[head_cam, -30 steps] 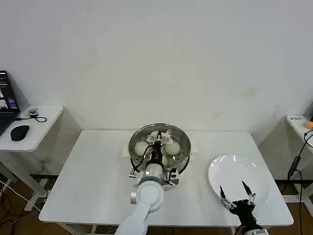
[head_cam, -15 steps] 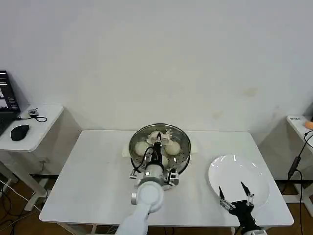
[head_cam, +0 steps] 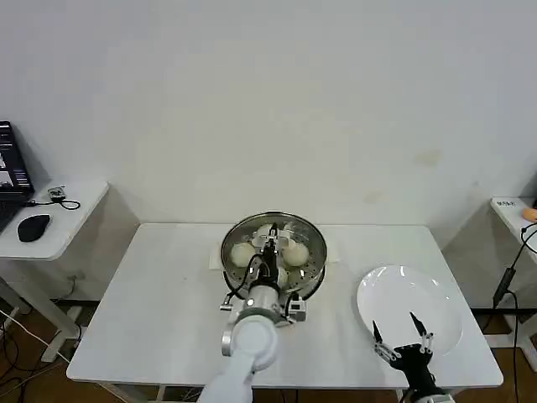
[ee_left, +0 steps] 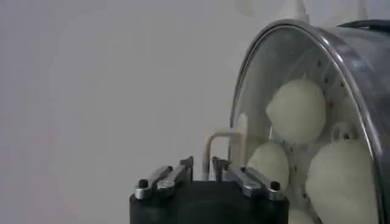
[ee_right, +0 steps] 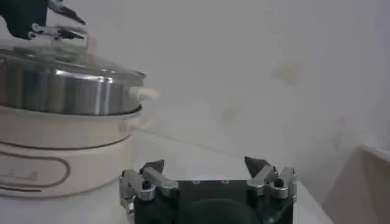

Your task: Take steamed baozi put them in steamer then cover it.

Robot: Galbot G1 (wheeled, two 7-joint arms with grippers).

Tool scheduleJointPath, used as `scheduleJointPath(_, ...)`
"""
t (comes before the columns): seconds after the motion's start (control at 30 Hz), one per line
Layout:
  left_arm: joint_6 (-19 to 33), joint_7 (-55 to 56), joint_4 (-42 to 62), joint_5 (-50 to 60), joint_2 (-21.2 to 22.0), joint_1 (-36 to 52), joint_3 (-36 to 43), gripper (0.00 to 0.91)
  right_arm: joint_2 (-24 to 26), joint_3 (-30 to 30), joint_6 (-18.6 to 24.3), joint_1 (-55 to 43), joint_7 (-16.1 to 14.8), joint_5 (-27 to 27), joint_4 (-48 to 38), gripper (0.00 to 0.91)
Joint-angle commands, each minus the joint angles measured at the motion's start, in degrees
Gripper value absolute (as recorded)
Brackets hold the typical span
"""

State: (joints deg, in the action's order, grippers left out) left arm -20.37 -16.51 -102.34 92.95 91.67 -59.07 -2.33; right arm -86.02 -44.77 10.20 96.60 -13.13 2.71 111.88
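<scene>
The lid (head_cam: 273,245) sat flat on the steamer (head_cam: 274,267) at the middle of the white table (head_cam: 151,302), its metal rim resting on the pot's edge. The left gripper (head_cam: 272,241) was directly above the lid's small white handle (ee_left: 220,146); in the left wrist view its 2 fingers (ee_left: 181,165) were narrowly apart with the handle between them, not pinching it. Over the last second the gripper had barely moved while the arm behind it had drawn slightly back toward the robot, which suggests the lid had just been let go and the covering step was done or nearly so. Through the glass, 4 buns (ee_left: 297,109) lay on the perforated floor.

The right gripper (head_cam: 399,337) waited with its fingers spread wide over the near edge of the white plate (head_cam: 411,294), well to the right of the steamer. A side table (head_cam: 71,210) with a mouse (head_cam: 33,227) and a laptop (head_cam: 10,172) stood far to the left. Nothing blocked the left arm's way back.
</scene>
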Motion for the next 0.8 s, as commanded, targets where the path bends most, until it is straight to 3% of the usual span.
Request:
scheduleJointPath(0.03, 0.5, 0.1, -5.0, -0.4, -0.1, -3.7, 0.1, 0.907, 0.0, 0.2, 0.0, 0.1, 0.0, 0.2, 0.1, 0.907)
scheduleJointPath(0.57, 1.5, 1.0, -10.8, -1.1, -2.8, -8.9, 0.5, 0.907, -0.2, 0.8, 0.0, 0.7, 0.0, 0.6, 1.4, 0.907)
scheduleJointPath(0.8, 1.1, 1.0, -22.1, -5.9, -4.3, -10.9, -0.6, 0.907, -0.3, 1.1, 0.1, 1.1, 0.1, 1.0, 1.6, 0.907)
